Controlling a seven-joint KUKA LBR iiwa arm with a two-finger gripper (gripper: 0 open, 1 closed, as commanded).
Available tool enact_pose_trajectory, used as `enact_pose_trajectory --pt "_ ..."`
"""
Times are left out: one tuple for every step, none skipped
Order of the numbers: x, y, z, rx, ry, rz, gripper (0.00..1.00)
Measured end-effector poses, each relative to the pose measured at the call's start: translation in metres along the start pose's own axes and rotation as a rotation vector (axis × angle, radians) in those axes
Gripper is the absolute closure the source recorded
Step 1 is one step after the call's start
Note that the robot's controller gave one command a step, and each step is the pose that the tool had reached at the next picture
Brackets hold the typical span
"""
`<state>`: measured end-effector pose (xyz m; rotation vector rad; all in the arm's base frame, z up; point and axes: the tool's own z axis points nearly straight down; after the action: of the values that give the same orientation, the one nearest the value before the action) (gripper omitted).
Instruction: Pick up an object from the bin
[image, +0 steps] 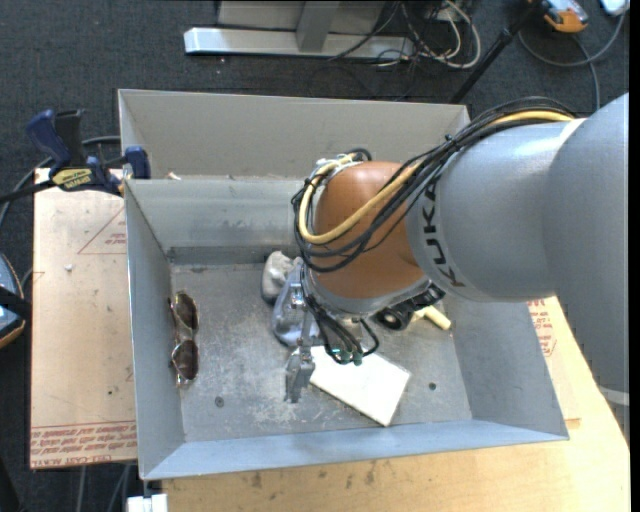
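Note:
My gripper (297, 383) hangs low over the bin floor, near the front middle, below the orange cover. Its tip is just at the left edge of a flat white rectangular pad (363, 387) that lies tilted on the floor. I see nothing held in the gripper. A pale grey lumpy thing (276, 274) sits close behind the gripper, near the back wall. A pair of brown sunglasses (183, 338) lies along the left wall, well apart from the gripper.
A small cream piece (437, 319) and a black thing (397, 319) stick out from under the arm's cover at the right. The arm and its cables hide the middle right of the bin. Bare floor lies between the sunglasses and the gripper.

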<state>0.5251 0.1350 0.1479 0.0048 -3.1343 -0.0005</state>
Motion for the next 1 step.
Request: enact_pose_trajectory --pt "-0.0020 -0.0005 -0.0038 -0.001 -0.007 0.003 0.00"
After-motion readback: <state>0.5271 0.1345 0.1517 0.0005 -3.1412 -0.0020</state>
